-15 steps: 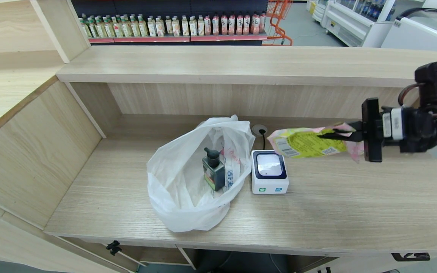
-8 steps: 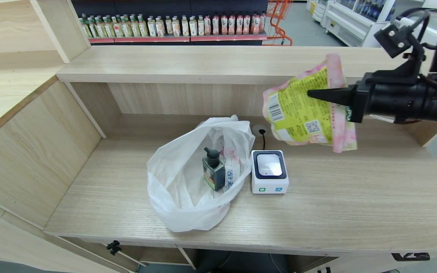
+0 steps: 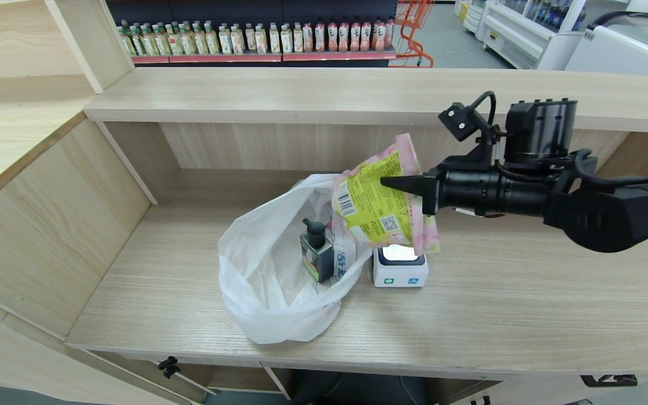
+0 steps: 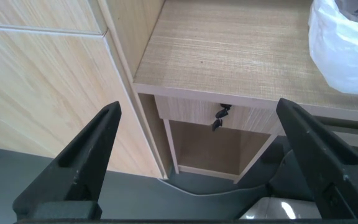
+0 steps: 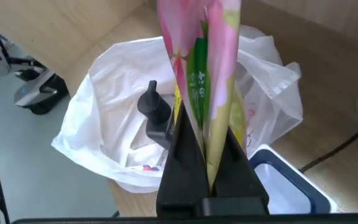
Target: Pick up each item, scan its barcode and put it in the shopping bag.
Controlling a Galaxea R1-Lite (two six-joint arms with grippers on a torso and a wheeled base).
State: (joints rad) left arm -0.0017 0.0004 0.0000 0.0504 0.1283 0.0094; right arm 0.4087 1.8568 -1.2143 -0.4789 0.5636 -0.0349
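Black and spread with nothing between its fingers, my left gripper (image 4: 197, 112) waits low by the counter's (image 3: 498, 304) front corner, around the bag's 7 o'clock and out of the way. The white shopping bag (image 3: 270, 281) slumps mouth-up for dropping, with a pump bottle (image 3: 316, 253) standing inside. At its 2 o'clock hangs the snack pouch (image 3: 377, 197), barcode facing up, above the scanner (image 3: 400, 269) at the bag's 3 o'clock. My right gripper (image 3: 394, 183) pinches the pouch flat, moving it left toward the bag.
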